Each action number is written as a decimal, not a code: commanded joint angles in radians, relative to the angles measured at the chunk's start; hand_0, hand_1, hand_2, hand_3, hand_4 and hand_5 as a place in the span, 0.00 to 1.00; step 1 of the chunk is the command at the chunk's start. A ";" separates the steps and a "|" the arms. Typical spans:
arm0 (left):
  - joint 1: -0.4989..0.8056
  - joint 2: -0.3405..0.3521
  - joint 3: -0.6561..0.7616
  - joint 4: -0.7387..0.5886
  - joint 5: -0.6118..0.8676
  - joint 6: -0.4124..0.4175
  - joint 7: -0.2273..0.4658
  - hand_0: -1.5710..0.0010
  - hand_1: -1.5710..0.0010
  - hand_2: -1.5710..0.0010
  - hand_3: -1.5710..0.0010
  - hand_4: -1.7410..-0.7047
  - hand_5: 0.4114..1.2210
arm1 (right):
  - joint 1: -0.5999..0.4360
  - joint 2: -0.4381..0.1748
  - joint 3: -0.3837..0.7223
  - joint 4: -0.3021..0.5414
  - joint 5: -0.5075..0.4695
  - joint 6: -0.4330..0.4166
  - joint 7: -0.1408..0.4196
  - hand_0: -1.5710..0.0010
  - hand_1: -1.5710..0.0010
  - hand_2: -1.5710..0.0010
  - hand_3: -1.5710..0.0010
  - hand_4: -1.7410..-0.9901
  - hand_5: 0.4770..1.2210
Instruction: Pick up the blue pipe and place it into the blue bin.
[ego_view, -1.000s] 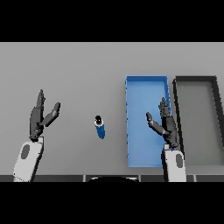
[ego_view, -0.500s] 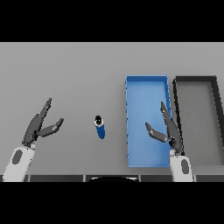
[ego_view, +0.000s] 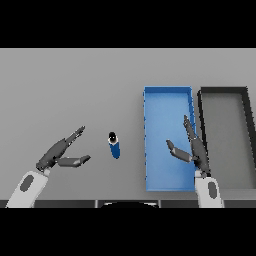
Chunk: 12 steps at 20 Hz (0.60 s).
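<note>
Left robot hand (ego_view: 59, 155) hangs low over the grey bench (ego_view: 75, 90), fingers straight and spread with the thumb held apart, gripping nothing; it sits to the left of the short blue cylindrical pipe with a dark open end (ego_view: 114, 145), near it but clearly apart. That pipe stands upright on the bench between the two arms, its dark mouth on top and its body below. Right robot hand (ego_view: 192, 149) is also open and empty, fingers extended, showing over the near half of the shallow blue rectangular bin (ego_view: 167, 95), which stands to the right of the pipe. A dark grey rectangular bin (ego_view: 225, 95) stands just beside the blue one, on its right.

The step in hand looks to be the reach for the pipe. To do it well, I would bring the left hand across so that the thumb and fingers straddle the pipe's width at its middle, lower until both sides are covered, and close only then; closing early would likely knock it over.
</note>
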 joint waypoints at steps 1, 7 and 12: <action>-0.003 -0.007 -0.013 0.000 -0.008 -0.004 0.007 1.00 1.00 1.00 1.00 0.64 0.09 | 0.005 0.000 0.002 0.004 0.003 0.002 -0.022 1.00 1.00 1.00 1.00 0.67 0.17; -0.046 -0.102 -0.108 0.025 -0.071 -0.026 0.020 1.00 1.00 1.00 1.00 0.61 0.04 | 0.002 0.004 0.005 0.010 0.001 0.010 -0.033 1.00 1.00 1.00 1.00 0.64 0.19; -0.090 -0.183 -0.151 0.083 -0.105 -0.024 0.039 1.00 1.00 1.00 1.00 0.60 0.04 | 0.028 0.012 0.005 -0.007 -0.002 0.004 -0.034 1.00 1.00 1.00 1.00 0.62 0.19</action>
